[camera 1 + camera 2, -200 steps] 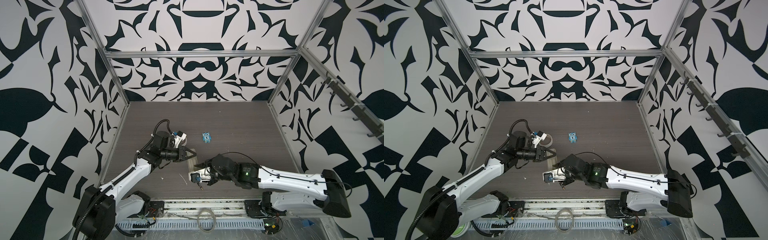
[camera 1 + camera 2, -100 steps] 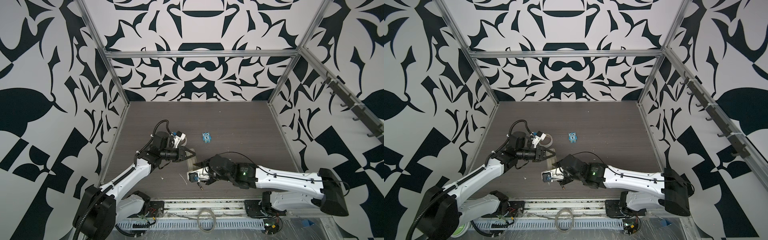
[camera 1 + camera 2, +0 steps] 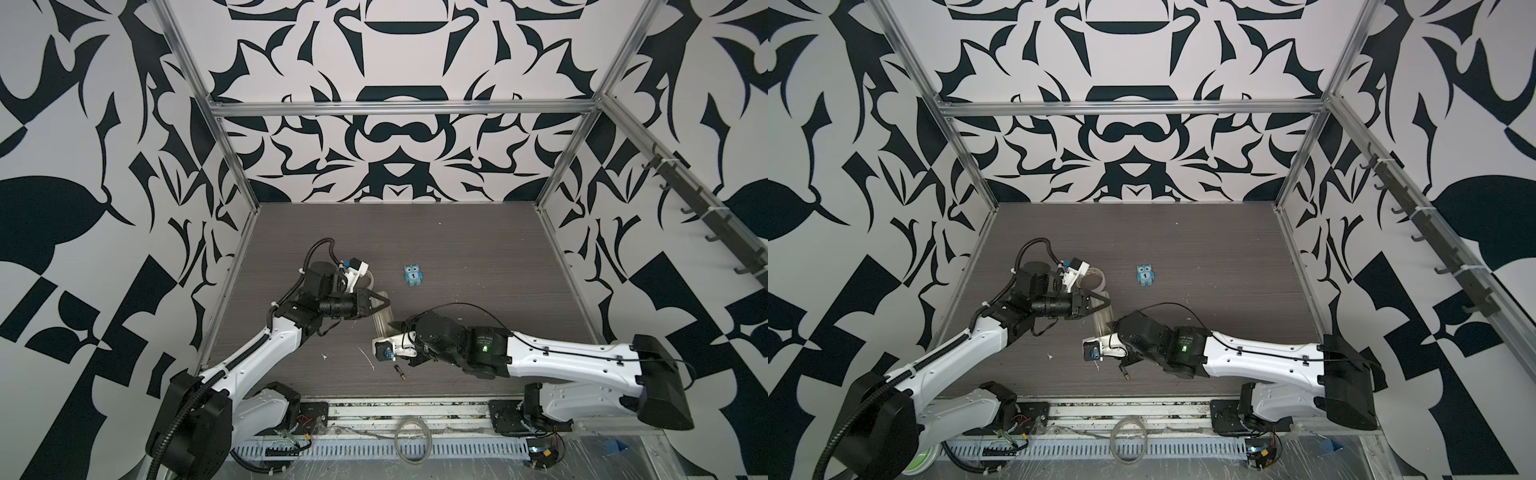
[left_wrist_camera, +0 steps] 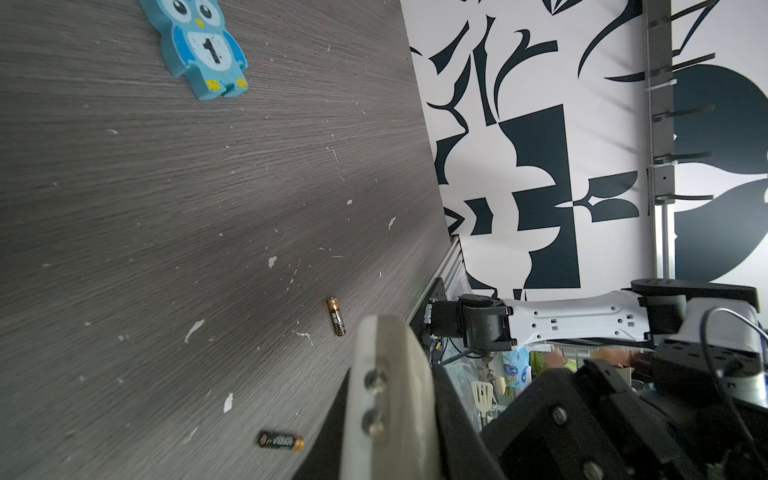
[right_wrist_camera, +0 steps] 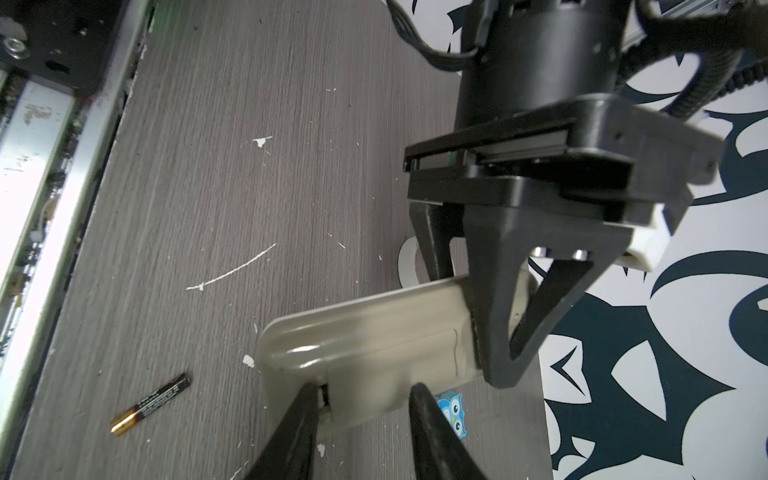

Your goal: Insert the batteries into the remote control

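My left gripper (image 3: 384, 306) (image 3: 1106, 302) is shut on one end of the remote control (image 3: 380, 323) (image 3: 1100, 319) and holds it well above the table. The right wrist view shows the remote's pale back (image 5: 374, 332). In the left wrist view the remote is a blurred white slab (image 4: 399, 374). My right gripper (image 5: 365, 399) (image 3: 392, 326) is open, and its two dark fingertips rest against the remote's back, one at a small notch. Two batteries lie on the table in the left wrist view (image 4: 336, 316) (image 4: 281, 440). Only one battery (image 3: 400, 371) (image 3: 1124, 371) (image 5: 149, 405) shows in the other views.
A blue owl figure (image 3: 412, 275) (image 3: 1145, 275) (image 4: 203, 45) lies toward the middle of the table. A tape roll (image 3: 1094, 279) (image 5: 409, 262) sits behind the left wrist. The metal rail (image 3: 415, 405) runs along the front edge, close to the loose battery.
The right arm has edged slightly left toward the remote. The left gripper and the remote have shifted slightly toward the back.
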Tool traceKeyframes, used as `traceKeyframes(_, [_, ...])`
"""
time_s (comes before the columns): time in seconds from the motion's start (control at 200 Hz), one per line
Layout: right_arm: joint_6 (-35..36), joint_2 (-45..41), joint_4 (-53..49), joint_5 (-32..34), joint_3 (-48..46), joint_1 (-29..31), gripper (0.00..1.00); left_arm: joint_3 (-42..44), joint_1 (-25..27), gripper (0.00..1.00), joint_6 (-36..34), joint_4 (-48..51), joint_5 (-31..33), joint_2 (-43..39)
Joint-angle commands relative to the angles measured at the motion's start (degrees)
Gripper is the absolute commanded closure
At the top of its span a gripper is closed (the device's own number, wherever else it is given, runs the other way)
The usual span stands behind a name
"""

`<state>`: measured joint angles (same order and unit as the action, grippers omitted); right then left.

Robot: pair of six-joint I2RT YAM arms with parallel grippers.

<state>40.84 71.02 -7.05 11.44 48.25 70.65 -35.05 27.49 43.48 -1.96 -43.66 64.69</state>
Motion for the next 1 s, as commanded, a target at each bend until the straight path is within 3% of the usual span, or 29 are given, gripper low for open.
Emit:
traceKeyframes(0.0, [0.73,-0.81,5.43,6.03,0.22,-0.62,0.61,0.46,0.82,1.00,1.16,1.08,-5.29,-0.18])
traceKeyframes(0.505, [1.07,-1.15,5.95,7.60,0.00,-0.65,0.62,-0.01,0.82,1.00,-1.12,4.59,-2.75,-0.22])
traceKeyframes(0.805, [-1.39,-6.64,2.48,-7.39,-1.92,-0.62,0.61,-0.10,0.82,1.00,-1.03,4.69,-2.92,-0.65])
traceKeyframes(0.995, [-2.26,-6.44,0.88,-10.14,-1.91,-0.68,0.62,0.07,0.84,1.00,-0.73,4.03,-3.43,-0.45])
